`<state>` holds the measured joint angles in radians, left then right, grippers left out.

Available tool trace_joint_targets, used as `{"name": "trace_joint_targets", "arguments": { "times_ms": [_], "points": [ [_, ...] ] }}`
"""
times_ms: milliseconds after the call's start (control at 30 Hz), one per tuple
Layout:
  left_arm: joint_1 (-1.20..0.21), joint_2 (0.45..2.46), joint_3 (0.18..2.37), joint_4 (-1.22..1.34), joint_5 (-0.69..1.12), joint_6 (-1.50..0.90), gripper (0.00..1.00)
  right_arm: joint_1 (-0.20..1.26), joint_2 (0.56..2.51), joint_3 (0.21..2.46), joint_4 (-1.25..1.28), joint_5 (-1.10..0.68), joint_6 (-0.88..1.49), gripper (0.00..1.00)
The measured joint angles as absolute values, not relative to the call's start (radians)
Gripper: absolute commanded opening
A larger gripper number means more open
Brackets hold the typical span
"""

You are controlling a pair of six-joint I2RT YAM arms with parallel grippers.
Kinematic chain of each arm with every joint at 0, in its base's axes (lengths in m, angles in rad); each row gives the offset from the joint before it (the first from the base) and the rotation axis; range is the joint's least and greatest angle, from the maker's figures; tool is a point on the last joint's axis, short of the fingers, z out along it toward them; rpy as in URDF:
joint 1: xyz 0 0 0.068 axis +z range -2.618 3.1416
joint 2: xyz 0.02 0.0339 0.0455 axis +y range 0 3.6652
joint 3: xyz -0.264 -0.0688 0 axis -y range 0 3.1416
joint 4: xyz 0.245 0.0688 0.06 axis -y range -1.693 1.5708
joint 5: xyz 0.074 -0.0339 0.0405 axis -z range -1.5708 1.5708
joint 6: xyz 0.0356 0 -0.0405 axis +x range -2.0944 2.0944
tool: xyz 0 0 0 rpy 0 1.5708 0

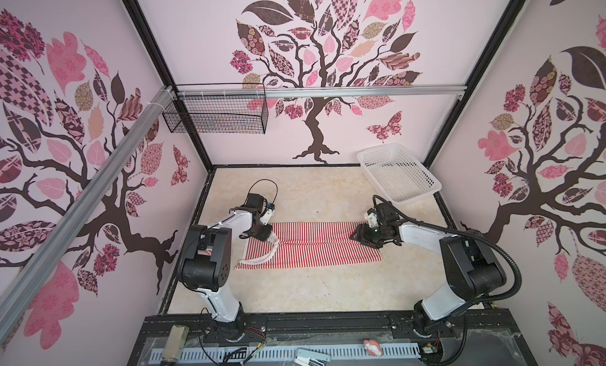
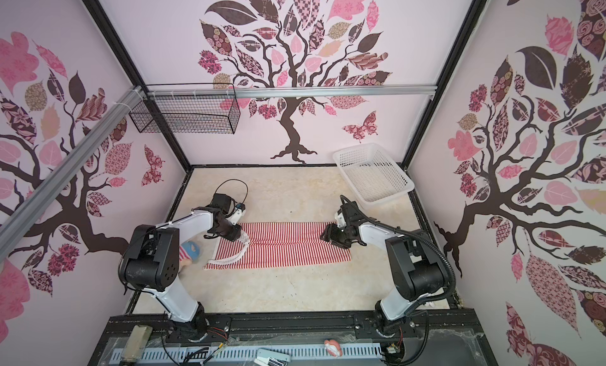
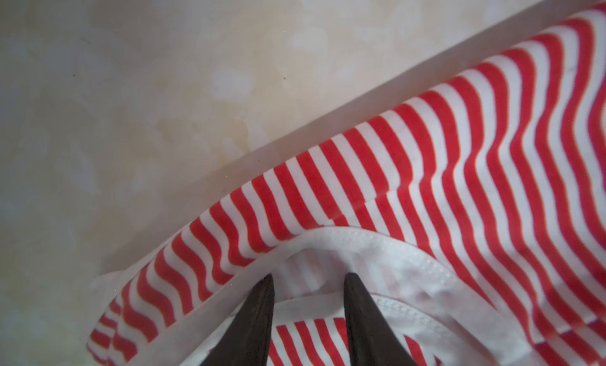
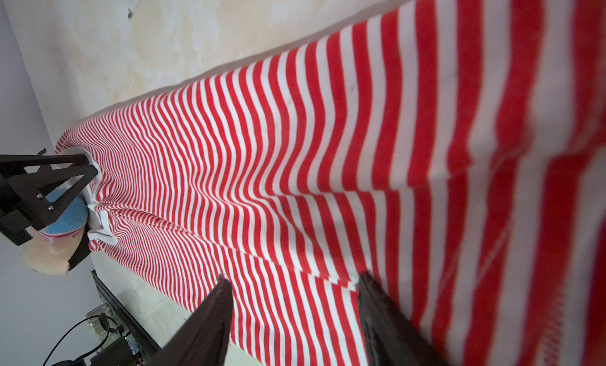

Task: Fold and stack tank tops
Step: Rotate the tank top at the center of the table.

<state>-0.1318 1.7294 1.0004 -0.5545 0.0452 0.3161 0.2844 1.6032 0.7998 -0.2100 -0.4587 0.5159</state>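
The tank top (image 1: 314, 246) is made of thin matt cloth; the basket (image 1: 400, 175) is moulded of smooth perforated plastic.

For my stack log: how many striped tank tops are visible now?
1: the tank top lies spread on the table; another could be hidden beneath it.

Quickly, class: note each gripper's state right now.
Left gripper: open, astride the white trim of the red-and-white striped fabric tank top.
Right gripper: open above the same top, gripping nothing.
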Motion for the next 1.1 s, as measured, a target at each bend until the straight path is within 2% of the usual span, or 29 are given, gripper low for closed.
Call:
{"name": "trace_joint_targets", "arguments": {
  "times_ms": [233, 533, 700, 967, 1100],
  "points": [
    [-0.129, 1.75, 1.027, -0.575, 0.051, 0.323, 0.4, 0.284, 1.559, 0.839, -0.25, -0.459, 0.515, 0.64],
    [-0.128, 1.876, 1.193, -0.632, 0.042, 0.326, 0.41, 0.284, 1.562, 0.85, -0.22, -0.471, 0.524, 0.64],
    [-0.133, 2.004, 1.375, -0.684, 0.042, 0.326, 0.41, 0.283, 1.619, 0.85, -0.222, -0.445, 0.523, 0.64],
    [-0.155, 2.255, 1.771, -0.777, 0.05, 0.316, 0.42, 0.283, 1.6, 0.777, -0.172, -0.447, 0.525, 0.64],
    [-0.163, 2.327, 1.898, -0.821, 0.059, 0.309, 0.43, 0.3, 1.583, 0.749, -0.142, -0.454, 0.541, 0.65]
  ]
}}
